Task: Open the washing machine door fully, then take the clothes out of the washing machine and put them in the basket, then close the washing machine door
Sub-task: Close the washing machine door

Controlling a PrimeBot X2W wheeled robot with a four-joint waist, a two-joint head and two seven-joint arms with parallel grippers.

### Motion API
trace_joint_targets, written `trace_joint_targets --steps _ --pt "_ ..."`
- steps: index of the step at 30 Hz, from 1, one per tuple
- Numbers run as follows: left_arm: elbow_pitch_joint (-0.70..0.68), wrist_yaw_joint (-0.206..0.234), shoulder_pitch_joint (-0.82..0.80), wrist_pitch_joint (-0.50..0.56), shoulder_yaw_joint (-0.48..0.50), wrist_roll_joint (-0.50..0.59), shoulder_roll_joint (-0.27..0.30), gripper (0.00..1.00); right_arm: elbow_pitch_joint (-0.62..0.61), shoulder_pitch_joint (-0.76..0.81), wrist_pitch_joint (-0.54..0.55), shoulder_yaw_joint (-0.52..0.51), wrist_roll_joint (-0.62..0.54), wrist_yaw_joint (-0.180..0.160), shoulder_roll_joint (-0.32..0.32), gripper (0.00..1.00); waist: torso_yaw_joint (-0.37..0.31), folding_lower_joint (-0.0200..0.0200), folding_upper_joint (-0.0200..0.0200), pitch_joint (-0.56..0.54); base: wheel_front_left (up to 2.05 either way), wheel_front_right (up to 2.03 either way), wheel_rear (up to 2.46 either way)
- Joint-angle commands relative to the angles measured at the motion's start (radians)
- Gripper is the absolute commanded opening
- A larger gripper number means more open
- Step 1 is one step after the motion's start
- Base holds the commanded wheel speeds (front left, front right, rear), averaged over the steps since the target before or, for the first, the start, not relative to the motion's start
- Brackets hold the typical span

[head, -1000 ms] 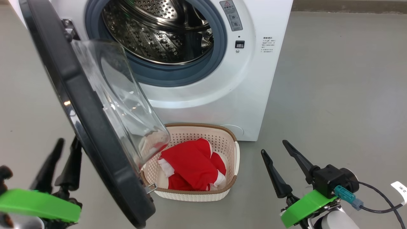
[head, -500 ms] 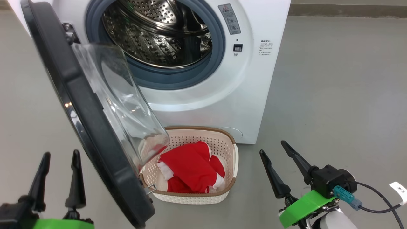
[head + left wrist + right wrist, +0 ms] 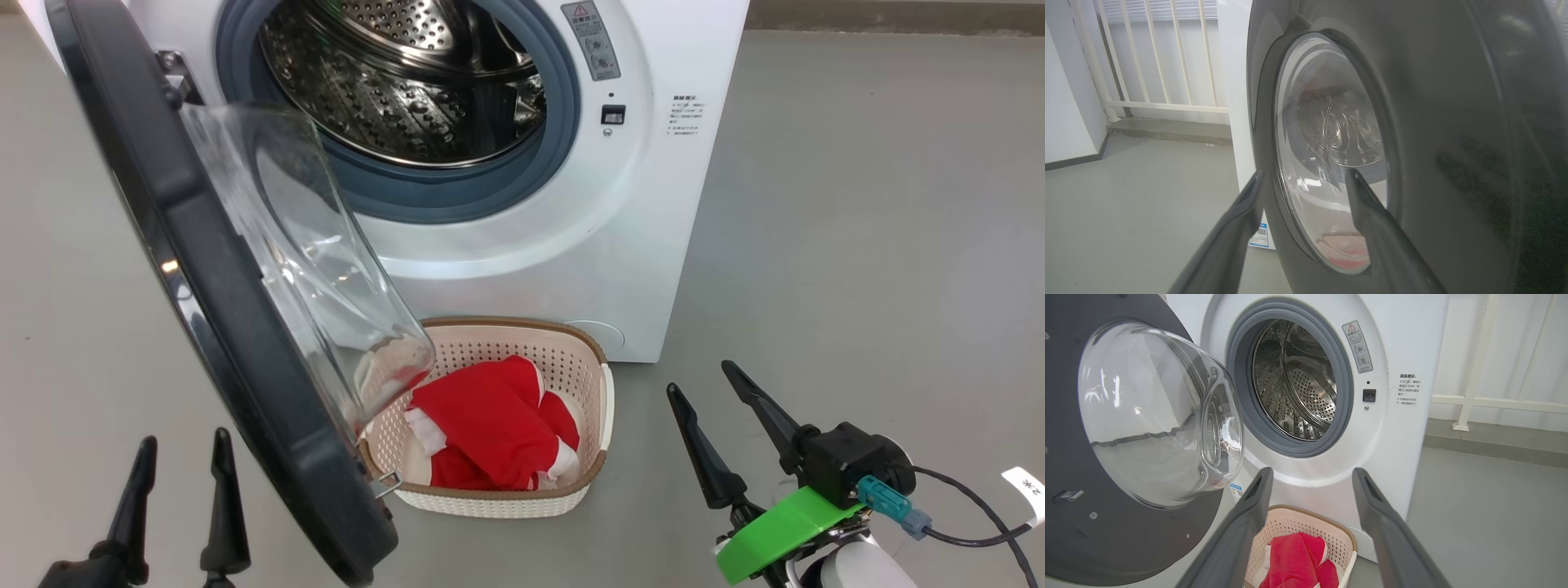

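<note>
The white washing machine (image 3: 620,245) stands with its black-rimmed door (image 3: 212,302) swung open toward me, glass bowl (image 3: 318,269) facing right. The steel drum (image 3: 408,73) looks bare inside. The red clothes (image 3: 490,429) lie in the cream basket (image 3: 604,392) on the floor before the machine. My left gripper (image 3: 184,445) is open at the lower left, outside the door; in the left wrist view its fingers (image 3: 1245,204) point at the door's outer face (image 3: 1453,122). My right gripper (image 3: 704,377) is open and holds nothing, right of the basket.
Grey floor (image 3: 857,245) spreads right of the machine. A white railing (image 3: 1155,61) and wall stand behind the machine. A cable (image 3: 971,523) and a tag hang from my right wrist.
My left gripper has dropped lower and shifted a little right beside the door's outer side. The head camera bobbed slightly. Door, basket and right gripper hold still.
</note>
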Motion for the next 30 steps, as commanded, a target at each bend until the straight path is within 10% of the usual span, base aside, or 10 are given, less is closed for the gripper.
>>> trace_joint_targets --steps 1,30 --pt "-0.027 0.006 -0.01 -0.012 0.036 0.015 0.013 1.0 -0.023 -0.022 -0.006 0.014 0.002 0.003 0.001 1.0 0.001 0.0 -0.0001 0.001 0.0 0.0 0.0" --pt "-0.001 -0.053 -0.009 -0.012 0.102 0.136 -0.077 1.0 -0.017 -0.033 -0.006 0.03 0.008 0.003 0.003 1.0 0.014 0.0 -0.0001 0.008 0.0 0.0 0.0"
